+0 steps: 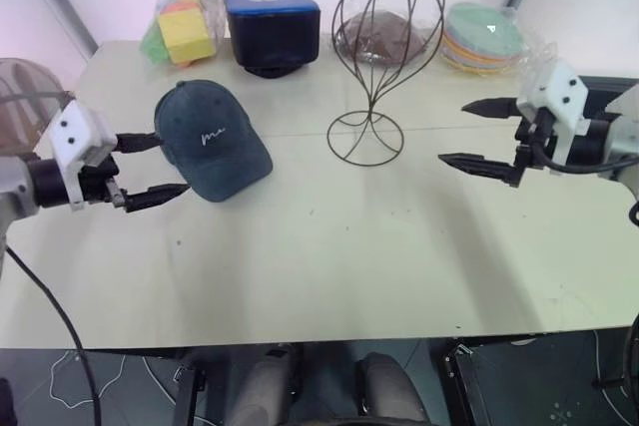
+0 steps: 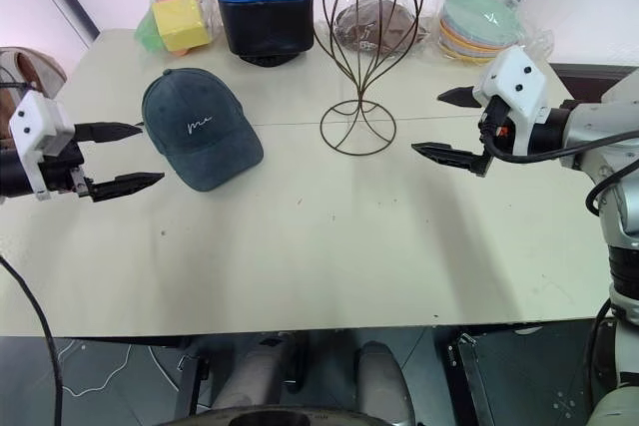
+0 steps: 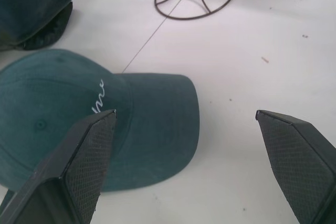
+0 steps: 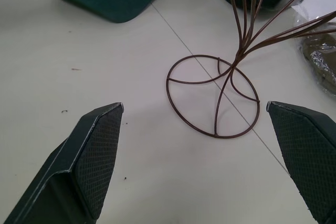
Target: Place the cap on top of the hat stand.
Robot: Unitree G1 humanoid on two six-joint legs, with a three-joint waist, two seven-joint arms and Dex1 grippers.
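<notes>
Wrist cameras give the close detail: the left wrist view shows the cross-hatched grip pattern on the left gripper's (image 3: 186, 169) black fingers (image 3: 86, 169), spread wide with nothing between them, and the soft brushed fabric of the cap (image 3: 79, 124) just beyond. The right wrist view shows the right gripper (image 4: 197, 161), also spread wide and empty, facing the round wire ring at the foot of the hat stand (image 4: 212, 95), and a thin seam line crossing the desk under that ring.

Head views show the whole pale, matte desk (image 1: 329, 266). The cap lies flat on its left half, near the left gripper (image 1: 150, 167) but apart from it. It is a dark teal-grey baseball cap with a curved brim pointing toward the front edge, a small white script stitched on the front and a button on top. The hat stand (image 1: 384, 57) stands upright near the middle, toward the back edge: thin dark wires form a rounded cage on a narrow stem. It is bare. The right gripper (image 1: 484, 137) hovers over the desk's right side.

Along the back edge sit a yellow block in clear plastic (image 1: 187, 32), a dark blue box (image 1: 273, 27), a brown item in plastic (image 1: 379, 39) and stacked pastel plates (image 1: 484, 37).
</notes>
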